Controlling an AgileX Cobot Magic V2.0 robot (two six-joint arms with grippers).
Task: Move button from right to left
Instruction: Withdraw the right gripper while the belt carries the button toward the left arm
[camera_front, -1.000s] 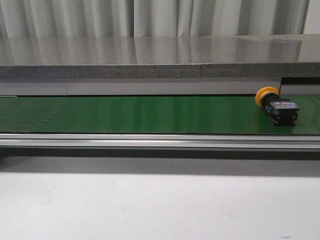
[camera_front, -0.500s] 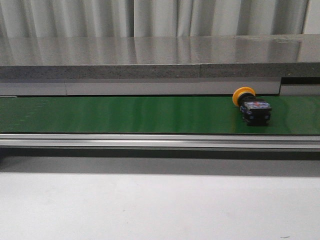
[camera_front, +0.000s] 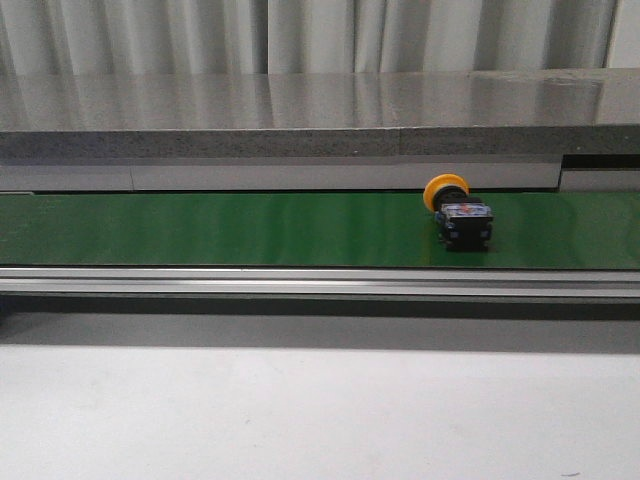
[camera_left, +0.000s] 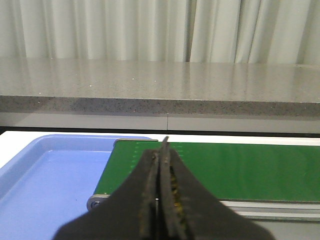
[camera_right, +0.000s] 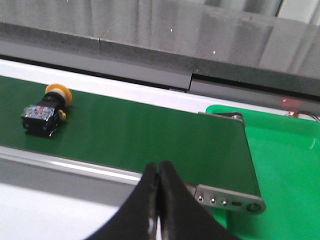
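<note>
The button (camera_front: 456, 211), with a yellow-orange cap and a black body with red-blue marks, lies on its side on the green conveyor belt (camera_front: 250, 230), right of the middle. It also shows in the right wrist view (camera_right: 46, 110). My right gripper (camera_right: 158, 168) is shut and empty, near the belt's right end, apart from the button. My left gripper (camera_left: 162, 150) is shut and empty near the belt's left end (camera_left: 225, 170). Neither gripper shows in the front view.
A blue tray (camera_left: 45, 175) sits past the belt's left end. A green tray (camera_right: 285, 165) sits past the right end. A grey stone ledge (camera_front: 300, 110) runs behind the belt; a metal rail (camera_front: 320, 282) runs along its front.
The button has travelled leftwards along the belt, from near the right edge to right of the middle. No gripper touches it.
</note>
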